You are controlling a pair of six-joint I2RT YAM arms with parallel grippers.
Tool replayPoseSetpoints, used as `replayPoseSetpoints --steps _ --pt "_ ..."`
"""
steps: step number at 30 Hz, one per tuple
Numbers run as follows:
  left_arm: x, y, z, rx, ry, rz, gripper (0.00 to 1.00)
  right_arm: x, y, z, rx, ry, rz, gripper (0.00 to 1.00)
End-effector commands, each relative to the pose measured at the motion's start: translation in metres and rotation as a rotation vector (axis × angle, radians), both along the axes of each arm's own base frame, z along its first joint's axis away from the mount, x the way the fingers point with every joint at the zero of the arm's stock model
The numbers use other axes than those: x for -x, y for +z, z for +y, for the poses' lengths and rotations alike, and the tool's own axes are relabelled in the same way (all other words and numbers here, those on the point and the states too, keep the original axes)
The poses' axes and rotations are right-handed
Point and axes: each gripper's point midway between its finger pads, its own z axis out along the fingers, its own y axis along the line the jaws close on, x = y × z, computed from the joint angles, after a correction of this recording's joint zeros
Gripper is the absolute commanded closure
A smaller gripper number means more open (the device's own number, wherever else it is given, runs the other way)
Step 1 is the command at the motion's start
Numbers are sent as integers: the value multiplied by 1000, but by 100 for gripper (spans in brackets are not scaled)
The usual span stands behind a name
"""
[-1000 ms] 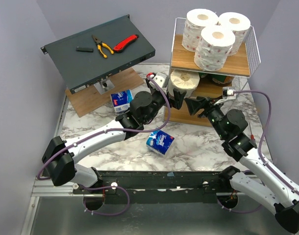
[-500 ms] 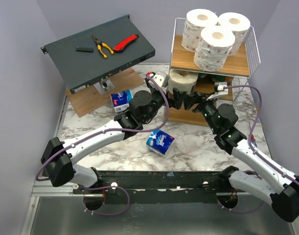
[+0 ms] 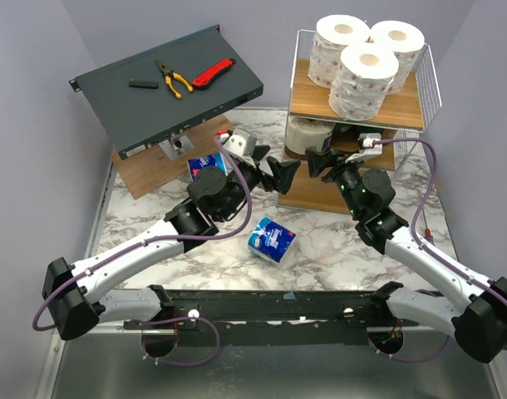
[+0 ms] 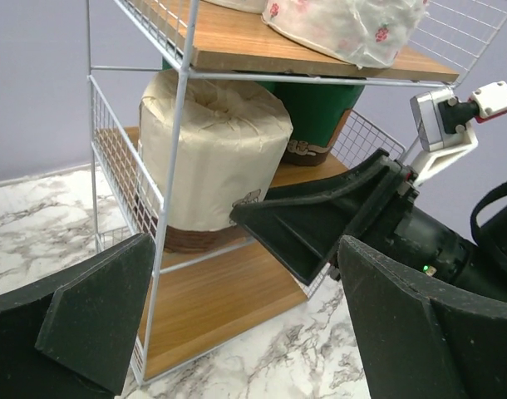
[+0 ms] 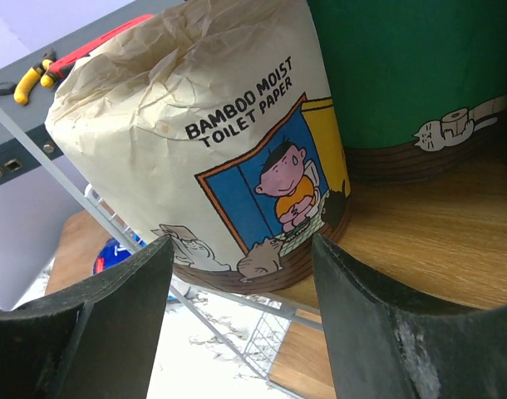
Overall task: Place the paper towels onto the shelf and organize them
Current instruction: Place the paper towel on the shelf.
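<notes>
The shelf (image 3: 407, 108) stands at the back right. Three white paper towels with pink print (image 3: 363, 79) sit on its top tier. On the middle tier a cream roll (image 3: 307, 133) (image 4: 212, 150) (image 5: 204, 141) stands beside a green-wrapped roll (image 4: 316, 116) (image 5: 403, 75). My right gripper (image 3: 314, 165) (image 5: 241, 307) is open at the front of that tier, its fingers just short of the cream roll. My left gripper (image 3: 288, 176) (image 4: 245, 324) is open and empty, a little left of the shelf. One blue-and-white pack (image 3: 271, 239) lies on the marble; another (image 3: 205, 170) is half hidden behind my left arm.
A slanted dark grey box (image 3: 166, 83) at the back left carries pliers (image 3: 174, 79) and a red knife (image 3: 214, 73), and leans on a flat wooden board (image 3: 150, 170). The shelf's bottom board (image 4: 212, 299) is bare at the front. The two grippers are close together.
My left arm has drawn back leftward from the shelf, leaving the cream roll on the middle tier. My right gripper has swung left toward that roll and its jaws have narrowed slightly.
</notes>
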Motion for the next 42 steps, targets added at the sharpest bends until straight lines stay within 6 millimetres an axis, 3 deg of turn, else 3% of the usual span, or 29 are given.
replayPoseSetpoints --steps 1,7,12,16,20,24,29,35,40,42 --pt "12 -11 15 -2 -1 45 4 -10 20 -8 -16 -66 -54 31" --pt "20 -38 36 -22 34 97 4 -12 19 -8 -14 -71 -44 29" --pt "27 -58 55 -50 70 122 4 2 25 -6 -9 -20 -23 23" --pt "32 -74 72 -79 100 137 3 30 36 -18 -8 5 -10 15" --pt "37 -93 88 -98 139 165 3 65 33 -27 13 69 10 12" --pt "43 -111 99 -93 154 209 3 95 7 -31 3 131 109 11" --pt "47 -153 111 -128 190 282 4 117 -55 -32 -52 151 302 12" --pt "54 -171 121 -71 214 355 3 120 -104 -48 -277 5 449 13" --pt "59 -181 127 -1 227 401 2 123 -120 -38 -365 47 468 8" --pt "60 -185 128 38 239 428 1 122 -131 -35 -374 39 516 1"
